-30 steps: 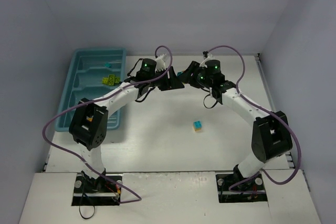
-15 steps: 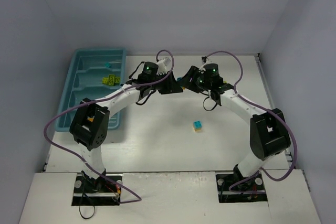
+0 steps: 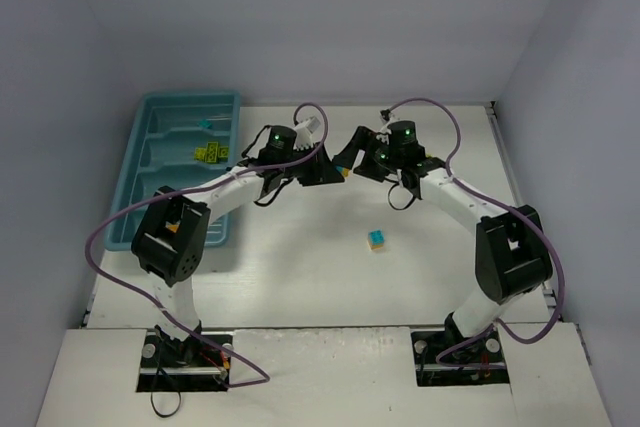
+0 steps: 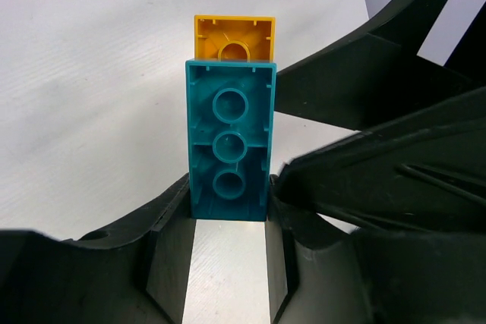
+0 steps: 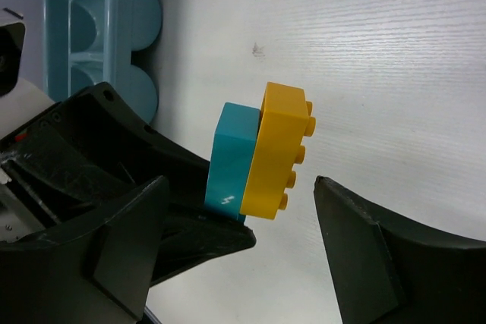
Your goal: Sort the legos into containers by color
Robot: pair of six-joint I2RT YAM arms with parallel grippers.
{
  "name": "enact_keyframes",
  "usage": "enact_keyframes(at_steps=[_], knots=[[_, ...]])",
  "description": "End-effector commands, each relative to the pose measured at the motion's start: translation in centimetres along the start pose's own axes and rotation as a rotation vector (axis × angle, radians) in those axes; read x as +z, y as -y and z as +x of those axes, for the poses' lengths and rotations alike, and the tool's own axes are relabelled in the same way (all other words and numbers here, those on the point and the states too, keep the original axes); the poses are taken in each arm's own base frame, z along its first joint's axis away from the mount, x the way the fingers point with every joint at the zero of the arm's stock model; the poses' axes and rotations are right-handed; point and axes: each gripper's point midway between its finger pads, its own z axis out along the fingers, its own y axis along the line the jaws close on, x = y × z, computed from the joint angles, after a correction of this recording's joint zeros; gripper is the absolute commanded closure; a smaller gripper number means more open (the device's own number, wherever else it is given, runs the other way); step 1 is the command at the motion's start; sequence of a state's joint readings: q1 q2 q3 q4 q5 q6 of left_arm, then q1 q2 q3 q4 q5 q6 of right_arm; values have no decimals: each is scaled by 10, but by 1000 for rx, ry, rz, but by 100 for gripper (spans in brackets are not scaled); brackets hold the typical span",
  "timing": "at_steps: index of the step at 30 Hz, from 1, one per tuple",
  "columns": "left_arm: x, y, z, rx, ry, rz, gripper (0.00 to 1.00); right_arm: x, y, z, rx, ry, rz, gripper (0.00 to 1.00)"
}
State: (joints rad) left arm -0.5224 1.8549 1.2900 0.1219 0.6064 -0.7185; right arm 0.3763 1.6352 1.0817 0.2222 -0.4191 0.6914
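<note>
We can read no text, label, brand or number on anything here. The only mark we see is a tiny white squiggle on the side of the teal brick (image 5: 230,158), too small to make out.

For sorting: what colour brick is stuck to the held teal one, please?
Orange plastic brick; clearest in right wrist view.

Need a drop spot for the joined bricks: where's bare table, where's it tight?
Bare: the table between the arms' bases, nearer than the loose cyan-yellow stack; the far strip by the back wall. Tight: mid-table, where the left gripper clamps the teal brick and the right gripper stands open around it.
</note>
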Motion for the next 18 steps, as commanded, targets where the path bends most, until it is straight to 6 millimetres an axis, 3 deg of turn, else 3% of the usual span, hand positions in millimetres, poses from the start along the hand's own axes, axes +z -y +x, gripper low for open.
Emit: enact_keyframes(at_steps=[1,5,9,12,18], knots=[[-28,49,-57,122,172,142,89,-5,-30,-17,-74,-2,-112,26],[-40,47,-64,140,160,182,91,-16,-35,-40,-156,27,-167,27],[-63,46,-74,190,138,263,93,-34,-41,-57,-327,40,-276,34],[-77,47,-74,271,115,284,93,-48,-49,-55,-412,13,-376,36],[-100,72,-55,403,12,418,93,-65,-69,-40,-520,-46,-577,38]])
